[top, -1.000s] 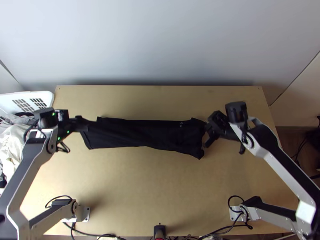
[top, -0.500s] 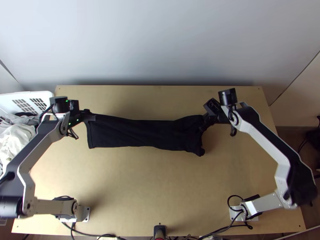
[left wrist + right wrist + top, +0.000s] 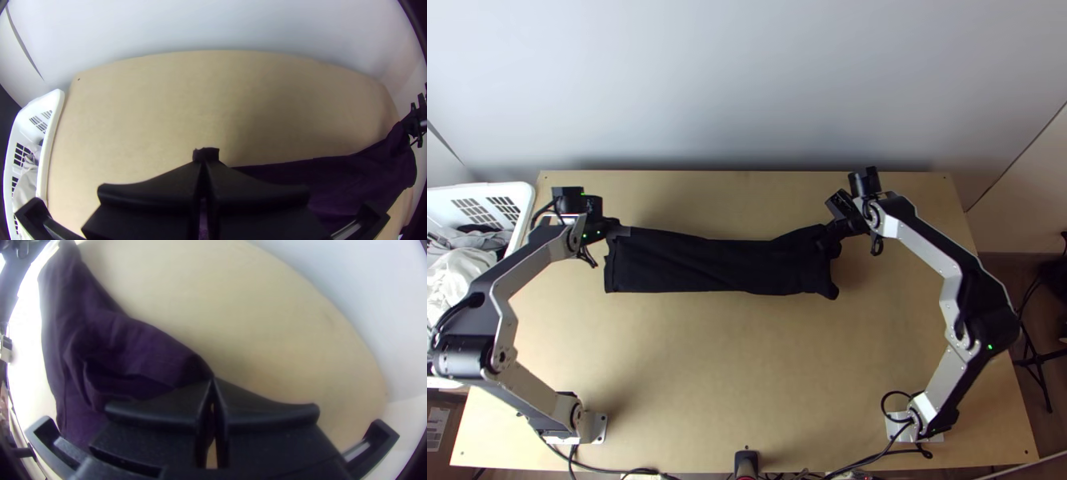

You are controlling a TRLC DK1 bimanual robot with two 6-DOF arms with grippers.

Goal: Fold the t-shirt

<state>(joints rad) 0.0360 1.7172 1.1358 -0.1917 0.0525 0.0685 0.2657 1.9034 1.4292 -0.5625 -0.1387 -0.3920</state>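
Observation:
Stretched between the two grippers, the black t-shirt (image 3: 719, 266) forms a long narrow band, its far corners lifted and its near edge hanging lower. My left gripper (image 3: 616, 233) is at its far left corner; in the left wrist view this gripper (image 3: 203, 164) is shut on the cloth, a small tuft standing past the tips. At the far right corner is my right gripper (image 3: 825, 240). The right wrist view shows the same gripper (image 3: 213, 381) shut on the corner of the dark shirt (image 3: 120, 346), which has loose creases beside the fingers.
A white basket (image 3: 529, 210) with light and grey cloth stands at the table's left edge. Bare wooden table (image 3: 747, 376) lies on the near side of the shirt, with a strip beyond it up to the pale wall (image 3: 747, 88). Cables run along the near edge.
Both grippers have moved up the picture with the shirt's corners, the left also rightward and the right a little leftward. The shirt's lower right corner has shifted up, and the band looks straighter.

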